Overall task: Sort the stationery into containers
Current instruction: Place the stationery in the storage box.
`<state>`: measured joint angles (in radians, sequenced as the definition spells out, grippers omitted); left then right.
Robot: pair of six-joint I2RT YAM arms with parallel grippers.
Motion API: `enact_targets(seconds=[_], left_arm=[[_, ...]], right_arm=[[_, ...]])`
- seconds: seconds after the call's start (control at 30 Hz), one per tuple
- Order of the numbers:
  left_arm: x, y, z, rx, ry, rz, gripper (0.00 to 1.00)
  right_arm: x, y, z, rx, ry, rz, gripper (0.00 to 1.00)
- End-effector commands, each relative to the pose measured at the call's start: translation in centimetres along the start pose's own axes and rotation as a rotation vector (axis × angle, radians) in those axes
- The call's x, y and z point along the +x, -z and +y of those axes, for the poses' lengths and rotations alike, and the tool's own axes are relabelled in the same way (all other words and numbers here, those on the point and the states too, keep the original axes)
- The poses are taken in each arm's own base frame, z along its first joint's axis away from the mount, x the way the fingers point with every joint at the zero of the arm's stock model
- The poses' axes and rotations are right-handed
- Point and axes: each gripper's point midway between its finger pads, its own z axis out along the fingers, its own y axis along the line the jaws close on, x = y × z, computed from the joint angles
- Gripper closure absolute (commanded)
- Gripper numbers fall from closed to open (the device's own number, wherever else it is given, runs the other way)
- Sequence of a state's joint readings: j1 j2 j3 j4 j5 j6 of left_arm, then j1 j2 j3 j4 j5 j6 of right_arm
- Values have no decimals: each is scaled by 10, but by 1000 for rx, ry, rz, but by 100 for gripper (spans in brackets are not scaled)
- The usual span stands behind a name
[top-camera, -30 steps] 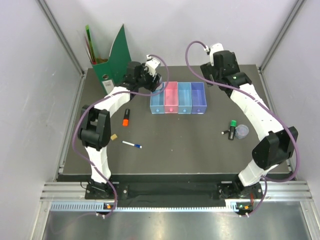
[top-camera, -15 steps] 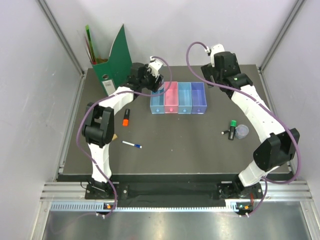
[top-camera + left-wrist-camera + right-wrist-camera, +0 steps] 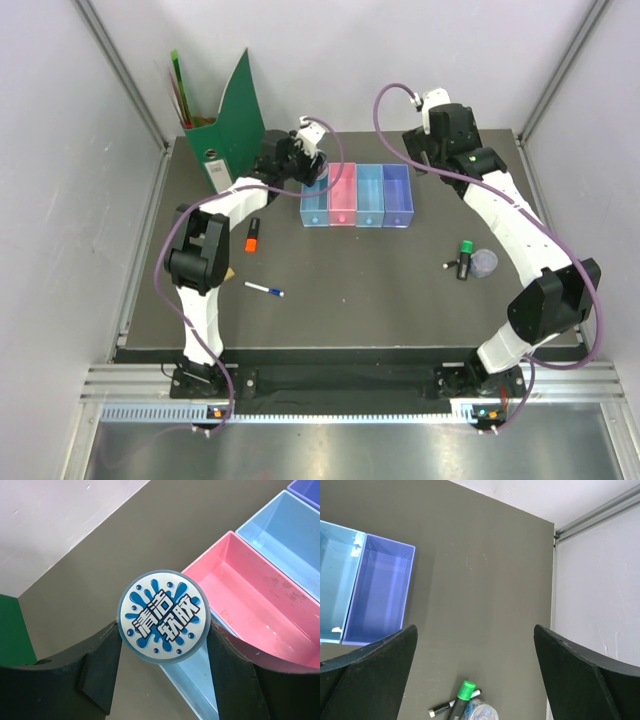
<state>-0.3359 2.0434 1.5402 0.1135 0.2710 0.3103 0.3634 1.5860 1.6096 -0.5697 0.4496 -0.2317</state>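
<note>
Between left gripper [image 3: 163, 630] fingers [image 3: 100, 665], bluish disc [image 3: 163, 616], above blue tray [image 3: 192, 690]

Twin arms, left arm [image 3: 202, 325] and right arm [image 3: 515, 225]: white tubular links joined by bulky black joint housings [image 3: 545, 300]. A purple cable [image 3: 378, 110] loops loosely along each arm. Left pincer [image 3: 162, 625] and right pincer [image 3: 475, 627]: broad, matte-black fingers [image 3: 365, 675] with angular, tapering outlines.
</note>
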Motion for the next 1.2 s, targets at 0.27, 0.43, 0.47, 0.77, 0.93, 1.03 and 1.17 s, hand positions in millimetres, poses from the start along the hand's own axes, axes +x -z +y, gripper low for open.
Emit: enact_targets(seconds=[0.27,0.43,0.47,0.77,0.93,1.03,1.17], left_arm=[[6,4,-1,-14,-46,-23,89],[4,6,-4,-9,-28,-29,89],[3,7,-3,-10,-28,-32,89],[-1,1,-5,12,-55,-46,87],[5,-14,-4,33,-73,-35,76],[1,-19,-2,41,-83,-41,41],[-3,-21,0,41,-96,-46,24]], right_arm=[[-21,16,-11,9,-62,-76,0],[-22,16,-11,7,-58,-76,0],[-21,16,-10,7,-54,-74,0],[-21,14,-4,-7,-54,-71,0],[-19,15,-4,-9,-45,-66,0],[-17,14,-3,-8,-41,-63,0],[-16,14,-3,-10,-45,-62,0]])
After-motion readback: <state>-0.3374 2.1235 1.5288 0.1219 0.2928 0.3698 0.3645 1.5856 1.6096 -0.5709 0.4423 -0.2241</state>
